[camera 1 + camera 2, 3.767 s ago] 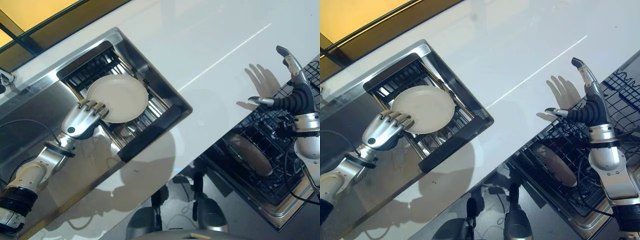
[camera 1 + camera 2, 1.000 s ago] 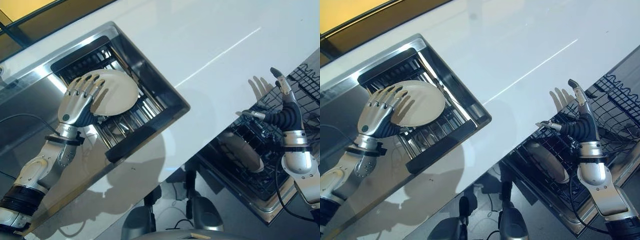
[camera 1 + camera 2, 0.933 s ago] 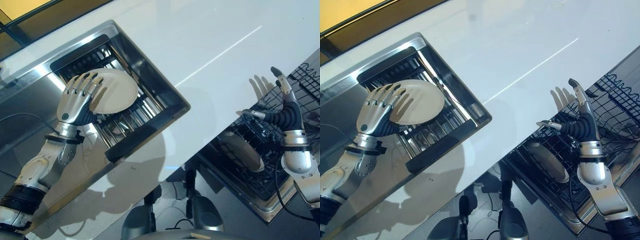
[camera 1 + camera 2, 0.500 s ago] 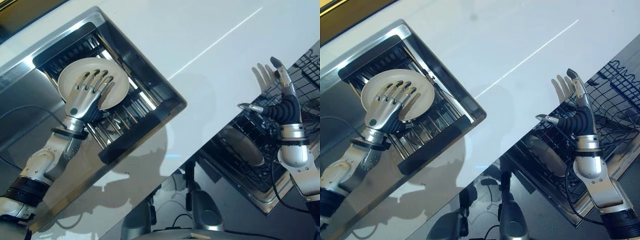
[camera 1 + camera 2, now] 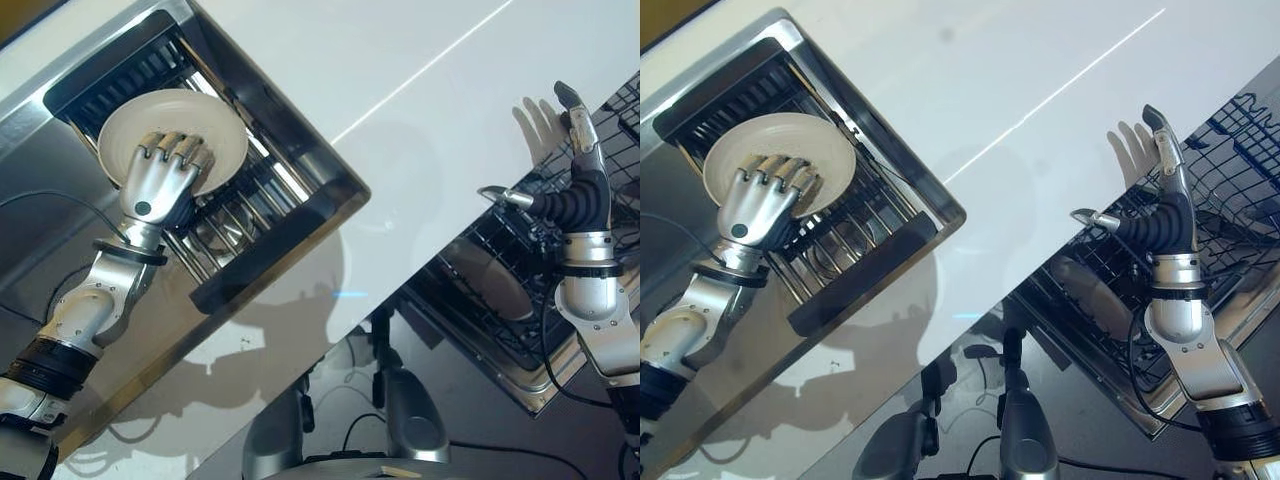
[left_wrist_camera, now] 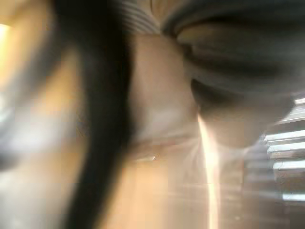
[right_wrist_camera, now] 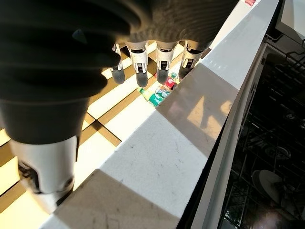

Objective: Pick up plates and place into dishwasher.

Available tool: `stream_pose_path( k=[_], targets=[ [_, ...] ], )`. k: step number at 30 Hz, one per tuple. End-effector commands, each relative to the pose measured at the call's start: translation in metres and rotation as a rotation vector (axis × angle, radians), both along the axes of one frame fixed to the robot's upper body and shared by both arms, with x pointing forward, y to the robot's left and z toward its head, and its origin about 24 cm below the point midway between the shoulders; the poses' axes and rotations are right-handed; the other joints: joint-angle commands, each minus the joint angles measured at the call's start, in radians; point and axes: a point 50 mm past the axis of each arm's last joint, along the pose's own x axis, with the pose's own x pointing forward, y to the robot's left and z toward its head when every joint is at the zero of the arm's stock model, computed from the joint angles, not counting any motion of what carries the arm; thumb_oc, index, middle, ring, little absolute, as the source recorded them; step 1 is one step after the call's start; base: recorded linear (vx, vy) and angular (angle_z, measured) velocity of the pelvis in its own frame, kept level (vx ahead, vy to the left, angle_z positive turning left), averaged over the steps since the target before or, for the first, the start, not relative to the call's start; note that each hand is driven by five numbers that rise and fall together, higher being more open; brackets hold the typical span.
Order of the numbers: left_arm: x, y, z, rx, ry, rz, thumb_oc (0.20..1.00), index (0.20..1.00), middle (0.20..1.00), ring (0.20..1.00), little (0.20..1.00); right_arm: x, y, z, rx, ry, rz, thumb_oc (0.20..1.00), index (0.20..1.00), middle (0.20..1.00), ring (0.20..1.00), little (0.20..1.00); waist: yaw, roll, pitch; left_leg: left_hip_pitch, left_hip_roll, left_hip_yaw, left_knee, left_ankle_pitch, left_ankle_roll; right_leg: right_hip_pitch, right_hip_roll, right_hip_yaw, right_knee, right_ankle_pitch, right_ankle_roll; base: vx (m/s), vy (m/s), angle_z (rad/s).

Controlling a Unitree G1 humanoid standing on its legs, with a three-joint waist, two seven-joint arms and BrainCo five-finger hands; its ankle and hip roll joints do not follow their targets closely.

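A white surface [image 5: 330,70] runs across the scene, with a thin pale line crossing it diagonally. A steel sink [image 5: 55,180] is set into its left part, holding a dark slatted rack [image 5: 250,185]. At the right, past the surface's near edge, stands an open dishwasher rack [image 5: 500,300] of dark wire.

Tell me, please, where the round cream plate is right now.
The round cream plate is at upper left in both eye views, resting on the sink's black dish rack, with the left hand's fingers curled over its lower edge.
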Motion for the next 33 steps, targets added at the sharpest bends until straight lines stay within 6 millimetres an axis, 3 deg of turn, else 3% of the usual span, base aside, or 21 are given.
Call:
stream_pose_path(
  k=[1,12,19,33],
  targets=[
    [0.006,0.014,0.006,0.026,-0.054,0.087,0.200,0.200,0.200,0.200,0.200,-0.004,0.002,0.011,-0.034,-0.064,0.008,1.000,1.000,1.000,1.000,1.000,-0.001,-0.010,-0.024,-0.117,0.008,-0.030,-0.013,0.052,0.003,-0.016,-0.077,0.039,0.138,-0.125,0.153,0.00,0.000,0.00],
    [0.000,0.025,0.005,-0.011,-0.091,0.147,0.200,0.200,0.200,0.200,0.200,-0.008,-0.002,0.013,-0.044,-0.066,0.004,1.000,1.000,1.000,1.000,1.000,0.002,0.004,-0.050,-0.103,-0.004,-0.042,-0.019,0.048,0.005,-0.005,-0.077,0.020,0.140,-0.137,0.139,0.00,0.000,0.00],
    [-0.008,0.036,0.013,-0.068,-0.211,0.156,0.200,0.200,0.200,0.200,0.200,-0.009,-0.005,0.015,-0.034,-0.089,-0.006,1.000,1.000,1.000,1.000,1.000,0.009,0.010,-0.082,-0.079,-0.007,-0.048,-0.029,0.043,0.005,0.023,-0.076,0.003,0.131,-0.150,0.132,0.00,0.000,0.00],
    [-0.039,0.019,0.033,-0.100,-0.385,-0.065,0.200,0.200,0.200,0.200,0.200,-0.026,-0.019,0.002,0.008,-0.050,-0.035,1.000,1.000,1.000,1.000,1.000,0.029,0.010,-0.220,0.005,-0.012,-0.066,-0.039,0.019,-0.001,0.122,-0.069,-0.047,0.120,-0.190,0.119,0.01,-0.027,0.06]
  ],
)
